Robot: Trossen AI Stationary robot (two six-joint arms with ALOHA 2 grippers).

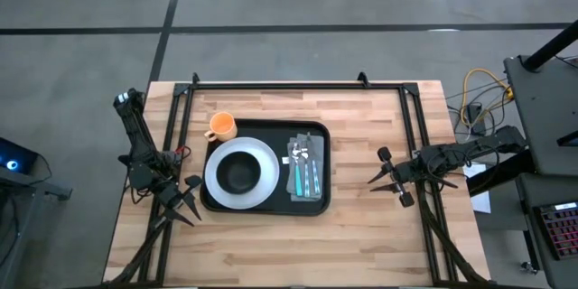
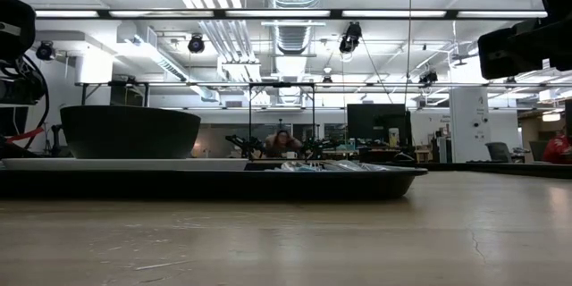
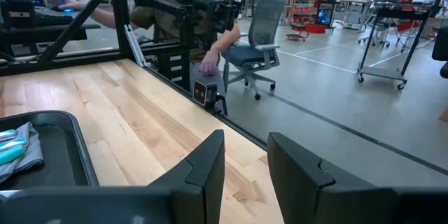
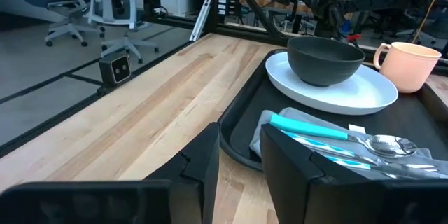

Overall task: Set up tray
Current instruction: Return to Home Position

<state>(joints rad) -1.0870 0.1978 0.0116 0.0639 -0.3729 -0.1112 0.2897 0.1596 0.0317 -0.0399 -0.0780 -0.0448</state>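
Note:
The black tray (image 1: pixel 265 200) lies flat at the middle of the wooden table. On its left half a white plate (image 1: pixel 265 158) carries a black bowl (image 1: pixel 239 173). An orange cup (image 1: pixel 221 126) stands at the tray's far left corner. Cutlery with teal handles (image 1: pixel 305 170) lies on a grey napkin on the tray's right half. My left gripper (image 1: pixel 191 196) hovers open off the tray's near left corner, and its wrist view shows nothing between its fingers (image 3: pixel 246 161). My right gripper (image 1: pixel 379 169) hovers open to the tray's right, pointing at it, fingers empty (image 4: pixel 240 154).
Black frame rails (image 1: pixel 298 86) run along the table's far, left and right sides. Bare wood (image 1: pixel 298 248) stretches between the tray and the near edge. In the room beyond the table, one person sits at a desk (image 3: pixel 210 28) and another shows farther off (image 2: pixel 282 143).

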